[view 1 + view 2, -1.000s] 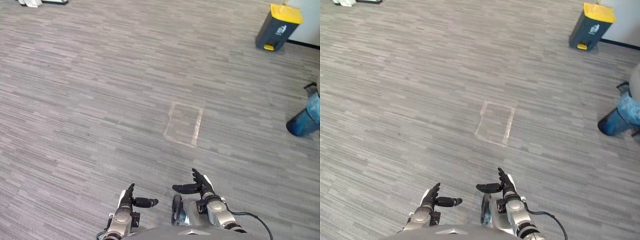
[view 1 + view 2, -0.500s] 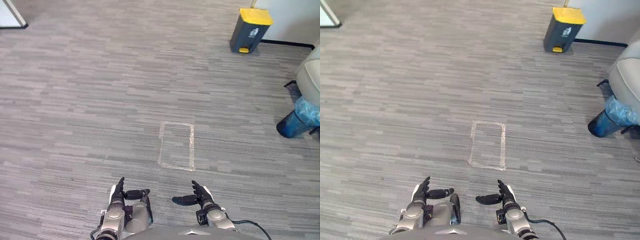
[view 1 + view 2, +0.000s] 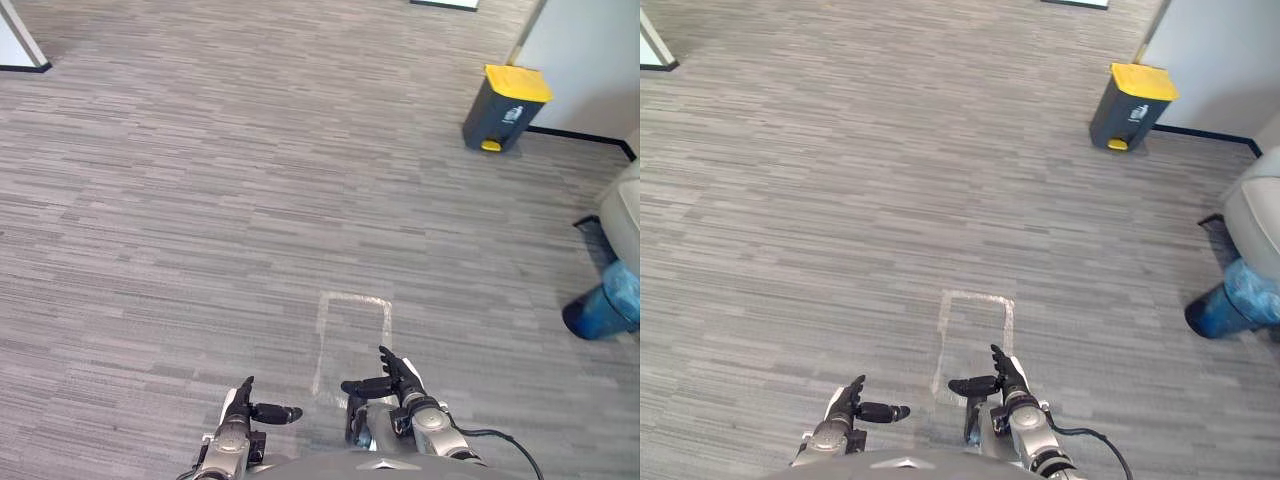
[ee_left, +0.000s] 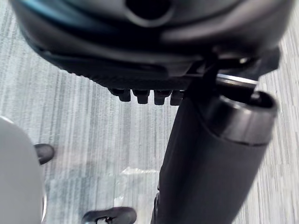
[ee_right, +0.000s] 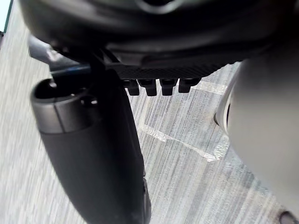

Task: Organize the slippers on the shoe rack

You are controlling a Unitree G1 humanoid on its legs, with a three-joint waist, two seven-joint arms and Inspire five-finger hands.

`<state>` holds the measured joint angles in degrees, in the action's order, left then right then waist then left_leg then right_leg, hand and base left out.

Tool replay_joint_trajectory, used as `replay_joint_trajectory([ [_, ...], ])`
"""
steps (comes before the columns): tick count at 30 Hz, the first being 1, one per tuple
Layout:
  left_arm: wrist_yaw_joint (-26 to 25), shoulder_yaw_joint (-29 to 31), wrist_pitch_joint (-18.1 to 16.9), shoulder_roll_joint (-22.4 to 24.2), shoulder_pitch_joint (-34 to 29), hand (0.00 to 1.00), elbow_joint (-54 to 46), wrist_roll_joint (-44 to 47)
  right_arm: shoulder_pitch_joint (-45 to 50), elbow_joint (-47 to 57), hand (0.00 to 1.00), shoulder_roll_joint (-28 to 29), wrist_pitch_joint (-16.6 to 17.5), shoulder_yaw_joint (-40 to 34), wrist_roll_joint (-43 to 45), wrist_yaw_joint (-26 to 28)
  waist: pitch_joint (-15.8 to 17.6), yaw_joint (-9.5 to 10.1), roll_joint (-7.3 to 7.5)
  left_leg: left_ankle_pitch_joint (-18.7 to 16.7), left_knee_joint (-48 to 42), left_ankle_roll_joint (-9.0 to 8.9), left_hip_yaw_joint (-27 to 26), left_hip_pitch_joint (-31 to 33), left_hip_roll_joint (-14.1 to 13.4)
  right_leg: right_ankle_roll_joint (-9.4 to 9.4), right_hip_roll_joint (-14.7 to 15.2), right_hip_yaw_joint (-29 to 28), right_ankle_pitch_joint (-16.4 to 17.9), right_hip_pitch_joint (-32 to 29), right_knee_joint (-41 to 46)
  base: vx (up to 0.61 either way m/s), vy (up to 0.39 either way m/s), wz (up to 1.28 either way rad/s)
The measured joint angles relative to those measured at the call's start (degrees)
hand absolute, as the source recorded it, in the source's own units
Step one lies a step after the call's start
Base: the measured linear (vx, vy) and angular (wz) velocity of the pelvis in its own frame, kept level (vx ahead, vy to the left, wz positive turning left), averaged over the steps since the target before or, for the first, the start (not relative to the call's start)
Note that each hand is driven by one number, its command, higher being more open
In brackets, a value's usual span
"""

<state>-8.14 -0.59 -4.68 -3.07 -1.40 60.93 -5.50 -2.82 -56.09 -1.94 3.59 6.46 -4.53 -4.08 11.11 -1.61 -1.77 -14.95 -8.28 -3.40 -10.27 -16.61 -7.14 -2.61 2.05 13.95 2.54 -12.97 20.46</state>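
My left hand (image 3: pixel 240 410) hangs low in front of me above the grey carpet, fingers straight and thumb (image 3: pixel 277 412) stuck out sideways, holding nothing. My right hand (image 3: pixel 402 380) is beside it, also open and empty, with its thumb pointing toward the left hand. In the left wrist view the thumb (image 4: pixel 210 163) and the row of fingers (image 4: pixel 145 95) stand straight over the bare floor. The right wrist view shows the same of its thumb (image 5: pixel 88 154) and fingers (image 5: pixel 154 86).
A rectangle of pale tape (image 3: pixel 352 335) marks the carpet just ahead of my hands. A dark bin with a yellow lid (image 3: pixel 505 108) stands by the wall at the far right. A blue rounded object (image 3: pixel 605 312) and a grey seat (image 3: pixel 628 205) sit at the right edge.
The whole picture has shifted, so the camera has moved: the tape rectangle now lies nearer my hands and the bin sits lower in view. Both hands keep their open pose.
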Motion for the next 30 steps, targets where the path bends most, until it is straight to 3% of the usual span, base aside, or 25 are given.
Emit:
replay_joint_trajectory([
  [2,0.43,0.98,0.28,0.76,0.02,1.0,0.05,-0.77,0.0,-0.05,1.0,-0.34,-0.46,-0.9,0.0,0.01,-0.32,-0.48,-0.61,0.77,-8.74,-1.44,1.49,3.07,-1.13,-0.23,-0.26,0.58,2.93,1.78,0.29,0.49,-0.192,0.09],
  [5,0.62,4.57,0.31,1.52,-0.6,1.0,-1.19,-0.82,1.81,0.9,1.0,-0.37,-0.8,-0.74,0.01,0.0,-0.37,-0.08,-0.98,5.06,-35.23,-7.81,2.35,12.71,-5.86,-0.72,-2.78,0.71,3.48,11.08,-7.04,0.44,-0.134,0.01],
  [6,0.55,5.76,0.24,1.69,-1.08,1.0,-2.25,-0.83,2.24,0.67,1.0,-0.4,-0.83,-0.78,0.03,-0.22,-0.39,0.05,-0.91,2.31,-41.43,-6.82,0.3,15.37,-7.39,-0.82,-3.51,-0.08,3.54,15.06,-9.92,0.49,-0.078,-0.25],
  [7,0.62,6.02,0.2,1.64,-1.3,1.0,-2.71,-0.83,2.44,0.61,1.0,-0.41,-0.86,-0.81,0.08,-0.27,-0.35,0.2,-0.37,0.91,-41.84,-5.82,-0.86,16.58,-7.37,-0.82,-3.52,-0.83,3.54,16.61,-11.25,0.42,0.025,-0.42],
  [10,0.59,6.02,0.04,1.17,-1.46,1.0,-3.82,-0.71,2.31,-0.31,1.0,-0.37,-0.94,-0.83,0.11,-0.37,-0.42,1.47,0.05,-3.36,-30.97,-2.62,-1.61,20.61,-4.49,-0.63,-2.47,-5.15,3.46,19.35,-13.51,0.25,0.085,-0.67],
  [11,0.6,6.0,-0.19,1.08,-1.38,1.0,-4.07,-0.67,2.21,-0.53,1.0,-0.14,-1.05,-1.08,0.12,-0.41,-0.21,1.6,0.39,-3.41,-25.36,-2.35,0.14,21.9,-2.91,-0.47,-1.58,-6.85,3.51,19.67,-13.62,0.32,0.27,-0.88],
  [13,0.53,5.91,-0.59,0.83,-1.26,1.0,-4.49,-0.6,2.2,-0.59,1.0,0.47,-1.12,-2.73,0.12,-0.53,0.26,1.66,1.26,-1.35,-14.91,-2.04,7.7,23.48,1.05,1.79,0.83,-9.88,4.43,20.29,-13.46,0.22,0.233,-0.84],
  [14,0.38,5.95,-0.87,1.24,-1.33,1.0,-4.4,-0.46,2.54,-0.58,1.0,0.14,-1.06,-3.11,0.12,-0.79,0.12,1.71,0.56,4.49,-9.67,-2.95,11.83,23.43,1.9,3.77,1.19,-11.86,5.48,20.4,-13.13,0.26,0.31,-0.92],
  [15,-0.03,5.87,-0.89,1.04,-1.12,1.0,-3.45,0.07,2.39,-0.96,1.0,-0.2,-1.16,-3.08,0.12,-1.09,-0.12,1.79,0.33,8.41,-9.26,-1.29,11.39,21.64,2.91,5.05,1.94,-13.92,5.96,21.16,-13.16,0.3,0.369,-0.77],
  [16,-0.2,5.75,-0.88,0.79,-1.08,1.0,-3.25,0.14,2.42,-0.83,1.0,0.03,-1.17,-3.09,0.11,-1.18,-0.2,1.5,0.85,8.21,-9.19,-1.37,10.87,21.16,3.36,5.39,2.44,-14.25,5.75,21.28,-13.2,0.25,0.313,-0.53],
  [18,-0.1,5.41,-0.78,-0.25,-0.93,1.0,-3.28,1.01,2.67,-1.2,1.0,1.1,-1.03,-3.06,0.09,-1.11,-0.7,1.76,2.59,6.16,-10.38,0.79,7.67,20.35,4.16,5.43,3.98,-15.69,5.73,21.07,-12.87,0.19,0.243,-0.58],
  [22,-0.12,5.28,-0.37,-0.33,-0.91,1.0,-2.73,1.38,2.75,-1.06,1.0,1.95,-1.0,-3.03,0.07,-0.9,-0.57,2.12,2.67,3.48,-7.93,2.34,-0.15,14.66,3.95,6.73,4.9,-19.77,6.46,18.09,-5.92,0.14,0.184,-0.94],
  [24,-0.14,4.87,-0.26,-0.4,-0.89,1.0,-2.09,1.38,2.31,-1.07,1.0,1.96,-0.93,-2.86,0.08,-0.91,-0.4,1.99,2.17,3.27,-6.4,2.47,-4.16,11.86,3.37,6.89,5.26,-16.77,6.55,15.7,-1.31,0.11,0.108,-1.19],
  [26,-0.19,2.38,-0.23,-1.43,-0.72,1.0,-1.24,1.51,1.8,-1.43,1.0,2.18,-0.77,-2.6,0.07,-0.92,-0.42,1.54,1.9,3.23,-4.24,2.77,-9.82,8.79,2.59,5.73,8.62,1.12,7.22,12.64,3.34,0.11,0.049,-1.36],
  [28,-0.12,1.66,-0.18,-1.72,-0.49,1.0,-0.81,1.5,1.23,-2.59,1.0,2.19,-0.66,-2.44,-0.06,-0.92,-0.58,1.49,2.18,3.23,-3.24,2.78,-13.08,7.65,2.31,4.25,9.98,11.48,8.03,11.76,3.81,0.11,-0.068,-1.25],
  [30,0.02,1.65,-0.13,-1.61,0.1,1.0,0.17,1.49,0.56,-3.21,1.0,1.73,-0.67,-2.56,-0.38,-0.98,-0.61,1.5,2.03,3.22,-2.19,2.75,-15.04,6.83,2.13,3.6,9.63,15.33,7.81,10.76,3.21,0.12,-0.08,-1.34],
])
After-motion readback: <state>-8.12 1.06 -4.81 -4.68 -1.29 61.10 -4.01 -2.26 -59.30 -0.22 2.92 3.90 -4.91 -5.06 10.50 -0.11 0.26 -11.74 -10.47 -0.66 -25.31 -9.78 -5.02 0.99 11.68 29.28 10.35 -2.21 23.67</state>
